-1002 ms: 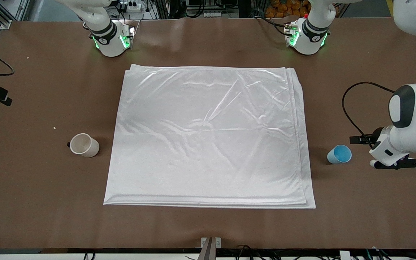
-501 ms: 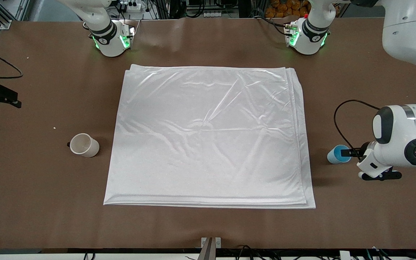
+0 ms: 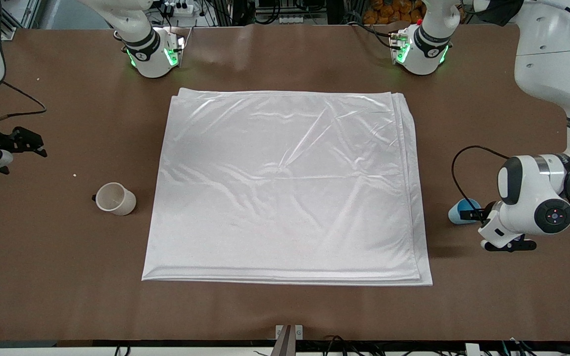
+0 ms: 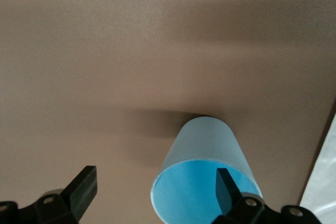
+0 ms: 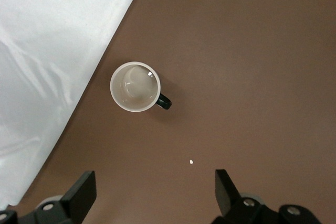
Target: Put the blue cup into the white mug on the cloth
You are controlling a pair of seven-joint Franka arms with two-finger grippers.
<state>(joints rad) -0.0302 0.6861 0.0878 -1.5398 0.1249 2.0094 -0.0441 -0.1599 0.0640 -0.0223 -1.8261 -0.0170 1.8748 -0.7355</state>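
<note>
Left hand [image 4: 152, 192] open by blue cup [image 4: 202, 174]; brown table [image 3: 285, 311].

Blue cup [image 3: 459, 211]: upright on table, just off cloth [image 3: 285, 188] at left-arm end. White mug [image 3: 115, 199]: upright, empty, black handle, near cloth's right-arm edge. Cloth flat, folded, creased.

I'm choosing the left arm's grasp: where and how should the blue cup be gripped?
Pinch the blue cup by its rim wall from above: it stands upright, mouth open, without a handle. The open left claw has one finger above the mouth.
</note>
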